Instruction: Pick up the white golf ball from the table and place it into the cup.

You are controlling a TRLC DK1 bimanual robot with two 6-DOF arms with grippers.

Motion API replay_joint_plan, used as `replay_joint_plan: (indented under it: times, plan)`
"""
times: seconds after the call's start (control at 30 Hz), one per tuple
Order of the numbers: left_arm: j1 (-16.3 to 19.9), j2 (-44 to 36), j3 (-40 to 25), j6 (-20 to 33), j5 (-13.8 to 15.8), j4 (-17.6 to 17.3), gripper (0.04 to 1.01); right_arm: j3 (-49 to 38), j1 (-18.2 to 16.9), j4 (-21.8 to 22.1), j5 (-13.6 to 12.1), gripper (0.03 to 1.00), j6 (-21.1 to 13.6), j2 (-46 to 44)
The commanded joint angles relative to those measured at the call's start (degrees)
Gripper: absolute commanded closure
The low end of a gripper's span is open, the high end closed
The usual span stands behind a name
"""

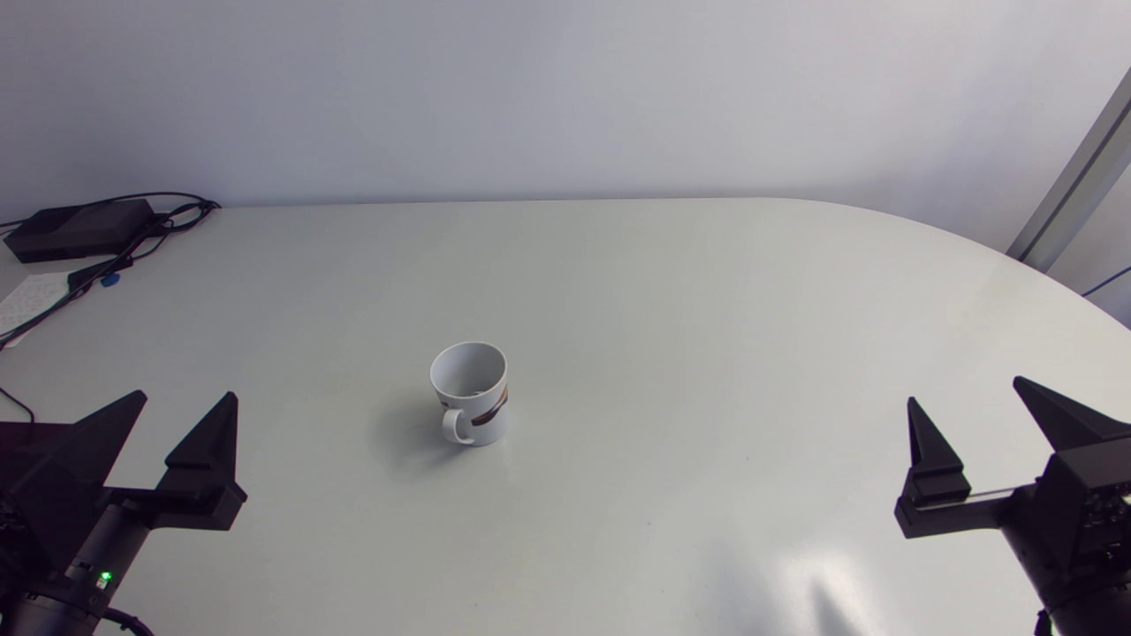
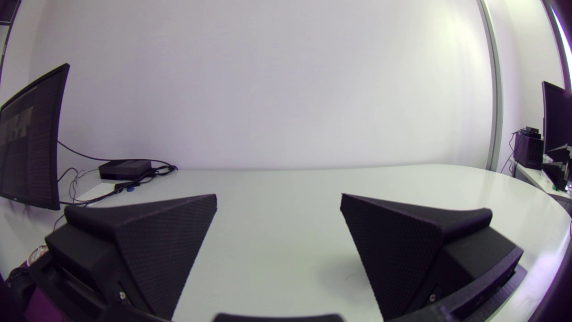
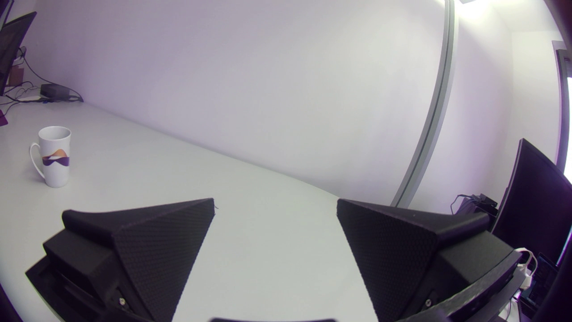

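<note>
A white cup point(image 1: 489, 417) with a brown and orange mark stands upright near the middle of the table, its handle toward the front. In the right wrist view the cup point(image 3: 54, 157) is far off beside my left finger. No white golf ball shows on the table in any view, and the cup's wall hides most of its inside. My left gripper point(image 1: 187, 397) point(image 2: 278, 197) hovers open at the front left, nothing between its fingers. At the front right my right gripper point(image 1: 963, 390) point(image 3: 275, 201) is likewise open and holds nothing. Both are well away from the cup.
A black box point(image 1: 79, 228) point(image 2: 124, 168) with cables lies at the back left corner, and a paper sheet point(image 1: 31, 296) is beside it. The table edge point(image 1: 1043, 274) curves round at the back right.
</note>
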Motion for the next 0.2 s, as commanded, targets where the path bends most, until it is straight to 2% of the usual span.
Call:
replay_joint_plan:
  times: [0.0, 0.07, 0.17]
  plan:
    - [0.09, -0.93, -1.21, 0.02, 0.18, 0.53, 0.052, -2.61, -0.01, -0.15, -0.17, 0.072, 2.0, -0.19]
    - [0.09, -0.93, -1.21, 0.02, 0.18, 0.44, 0.052, -2.7, -1.15, -0.06, -0.17, 0.072, 5.07, -0.27]
    - [0.09, -0.93, -1.21, 0.02, 0.18, 0.53, 0.052, -2.7, -1.59, -0.06, -0.17, 0.072, 7.27, -0.19]
